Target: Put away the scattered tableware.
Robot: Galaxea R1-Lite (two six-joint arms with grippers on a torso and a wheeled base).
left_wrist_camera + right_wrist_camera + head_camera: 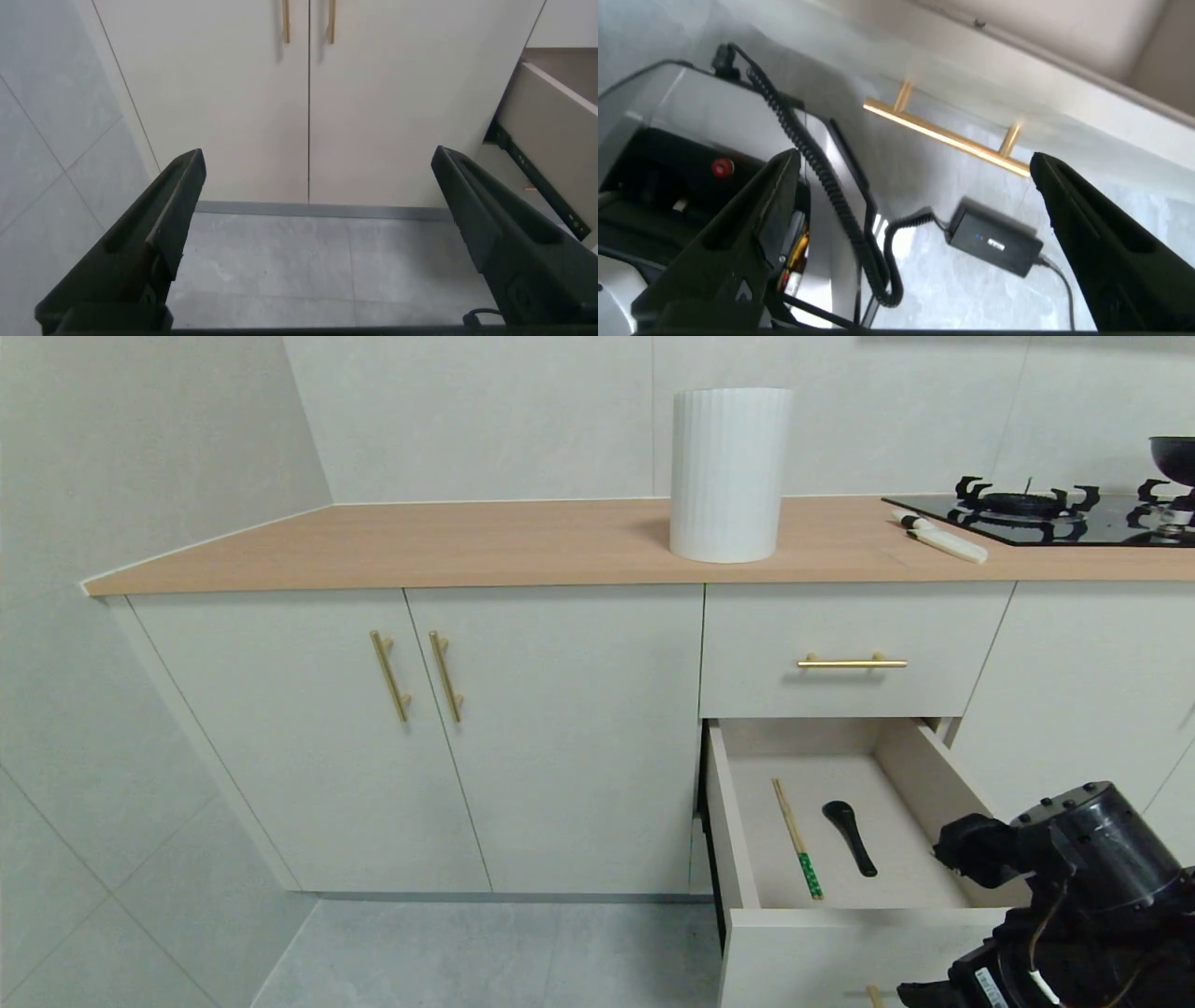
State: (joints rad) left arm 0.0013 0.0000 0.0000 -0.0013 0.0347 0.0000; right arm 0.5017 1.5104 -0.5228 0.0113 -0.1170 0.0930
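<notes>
Open drawer (726, 812) — chopsticks (796, 838) and black spoon (849, 836) lying side by side inside, not touching. Left claw (318, 163) spread wide, empty, facing cabinet doors (392, 93). Right claw (915, 163) likewise wide, empty — near gold handle (948, 137).

A pair of wooden chopsticks (796, 838) with green patterned ends lies flat in the open drawer (726, 821), running front to back. Just beside them, not touching, lies a black spoon (849, 836), its bowl toward the drawer's back
</notes>
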